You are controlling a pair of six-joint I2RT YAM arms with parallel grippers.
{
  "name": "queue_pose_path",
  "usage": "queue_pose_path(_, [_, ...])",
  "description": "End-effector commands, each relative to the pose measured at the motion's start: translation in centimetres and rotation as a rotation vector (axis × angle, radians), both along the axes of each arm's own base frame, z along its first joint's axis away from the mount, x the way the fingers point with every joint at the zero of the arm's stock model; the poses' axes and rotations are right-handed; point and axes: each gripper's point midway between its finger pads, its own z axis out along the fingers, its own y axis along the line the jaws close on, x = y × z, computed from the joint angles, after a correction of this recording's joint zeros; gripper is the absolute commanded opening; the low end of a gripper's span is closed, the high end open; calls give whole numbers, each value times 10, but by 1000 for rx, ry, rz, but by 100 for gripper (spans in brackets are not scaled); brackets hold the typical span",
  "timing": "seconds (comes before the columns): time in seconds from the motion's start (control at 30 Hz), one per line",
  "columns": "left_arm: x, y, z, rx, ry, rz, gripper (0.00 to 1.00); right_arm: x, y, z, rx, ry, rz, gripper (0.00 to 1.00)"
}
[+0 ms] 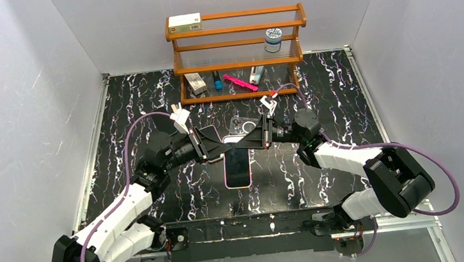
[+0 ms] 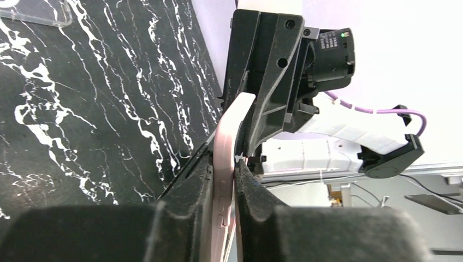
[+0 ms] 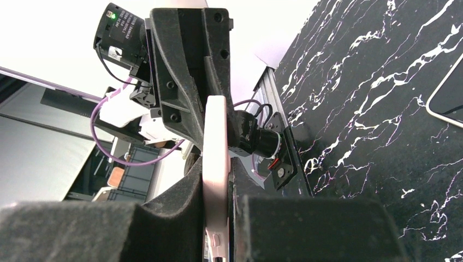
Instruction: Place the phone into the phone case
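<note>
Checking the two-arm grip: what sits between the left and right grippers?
The phone, seen edge-on, pinched by both the left gripper and the right gripper. Each wrist view shows it, with the other gripper beyond.

**Operator:** What encloses the work area?

**Technician:** Three plain white walls (image 1: 20,93): one left, one right, one at the back. They meet the bench (image 1: 144,107) at its edges.

**Operator:** Bench surface?

**Technician:** Black, with white marble-like veining. A metal rail (image 1: 92,154) runs along each side.

**Operator:** Furniture?

**Technician:** One wooden shelf (image 1: 236,29) with three tiers stands on the bench near the back wall. A white box (image 1: 184,23) sits on the top tier at the left end. A jar (image 1: 273,39) stands on the middle tier toward the right. Small items lie on the bottom tier.

**Operator:** Lighting?

**Technician:** Even and diffuse, with only faint shadows.
</note>
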Motion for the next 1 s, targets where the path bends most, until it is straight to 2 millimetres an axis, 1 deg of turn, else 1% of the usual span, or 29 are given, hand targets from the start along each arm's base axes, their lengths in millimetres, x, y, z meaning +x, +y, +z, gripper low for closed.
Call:
queue_pose_path(0.0, [-4,-3,7,-66,0,-25,2,1,-2,27,90,-72,-15,14])
queue_pose_path(0.03, [-4,-3,6,-64,0,-23,0,0,-3,26,89,-67,-17,20])
queue_pose_path(0.17, [0,1,4,-41,-5,16,0,1,-5,23,75,-57,-38,44])
queue_pose_path(0.2, [1,2,4,-37,-11,25,0,1,-5,22,70,-55,-47,48])
queue_pose_path(0.27, [2,5,3,-19,-15,46,0,2,-7,20,63,-49,-65,55])
queue_pose_path(0.33, [4,7,5,-8,-22,57,0,2,-9,17,53,-42,-85,57])
queue_pose_path(0.37, [4,7,5,-2,-25,61,0,2,-10,16,48,-38,-92,56])
queue_pose_path(0.4, [5,8,5,5,-26,67,0,2,-11,14,43,-36,-97,52])
queue_pose_path(0.43, [6,9,4,15,-27,74,0,2,-12,12,41,-33,-101,44])
queue_pose_path(0.53, [10,12,0,48,-24,100,0,2,-13,9,39,-29,-108,17])
queue_pose_path(0.57, [11,13,-3,59,-18,108,0,2,-13,8,39,-27,-110,11])
queue_pose_path(0.6, [11,14,-5,66,-15,112,0,2,-13,8,40,-27,-109,7])
queue_pose_path(0.63, [12,14,-6,69,-13,114,0,2,-13,9,41,-26,-107,5])
queue_pose_path(0.7, [13,15,-9,80,-4,125,0,2,-13,8,40,-25,-105,4])
queue_pose_path(0.73, [14,17,-10,88,2,135,0,3,-13,9,40,-26,-107,5])
queue_pose_path(0.77, [15,18,-13,99,9,144,0,3,-13,8,38,-26,-107,10])
queue_pose_path(0.8, [16,20,-14,115,11,154,0,3,-13,8,37,-26,-109,21])
queue_pose_path(0.87, [18,23,-20,151,28,172,0,4,-14,6,23,-22,-124,40])
queue_pose_path(0.97, [20,26,-19,170,22,189,0,7,-17,0,-12,-22,-160,67])
